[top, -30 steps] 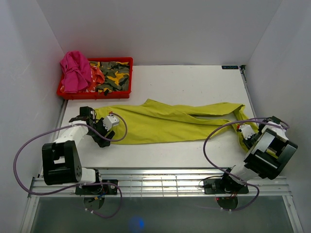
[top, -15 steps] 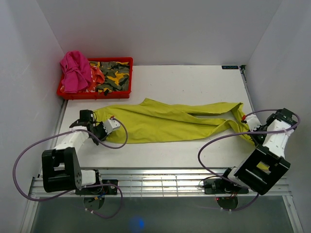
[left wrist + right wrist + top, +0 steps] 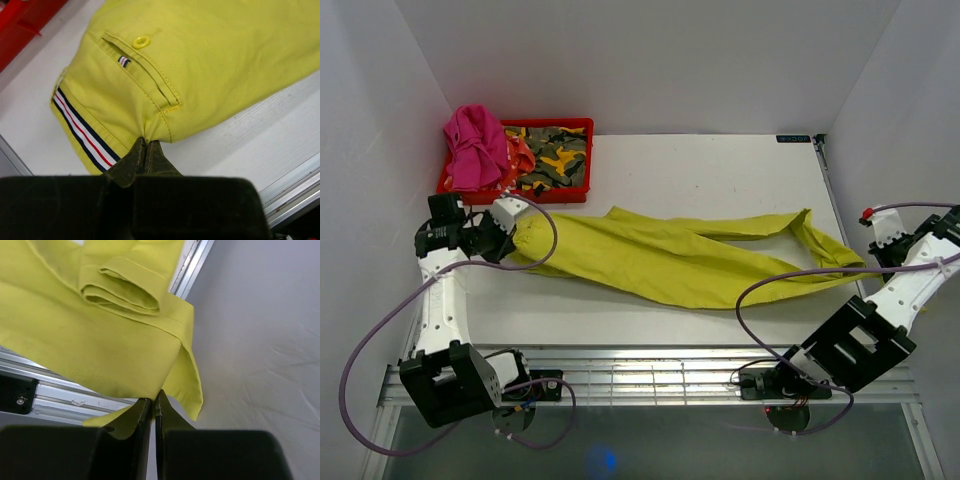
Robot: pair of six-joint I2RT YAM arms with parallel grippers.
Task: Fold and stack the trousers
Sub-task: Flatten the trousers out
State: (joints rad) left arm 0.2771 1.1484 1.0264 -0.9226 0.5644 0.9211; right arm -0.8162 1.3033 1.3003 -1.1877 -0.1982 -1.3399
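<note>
The trousers (image 3: 670, 262) are lime yellow-green and lie stretched across the table from left to right, legs running to the right. My left gripper (image 3: 518, 233) is shut on the waist end, just in front of the red bin. In the left wrist view the left gripper (image 3: 146, 143) pinches the waistband edge of the trousers (image 3: 200, 65), beside a striped inner band and a buttoned back pocket. My right gripper (image 3: 868, 258) is shut on the end of one leg at the table's right edge. In the right wrist view the right gripper (image 3: 154, 399) clamps the trousers (image 3: 90, 335) cloth, which hangs past the table rail.
A red bin (image 3: 560, 196) at the back left holds a pink cloth (image 3: 475, 145) and a camouflage cloth (image 3: 555, 155). White walls stand close on the left, back and right. A metal rail (image 3: 670, 365) runs along the near edge. Purple cables loop from both arms.
The left gripper has shut on the waist and moved back and left toward the bin. The right arm has pulled the end of one leg rightward toward the wall, stretching the trousers out.
</note>
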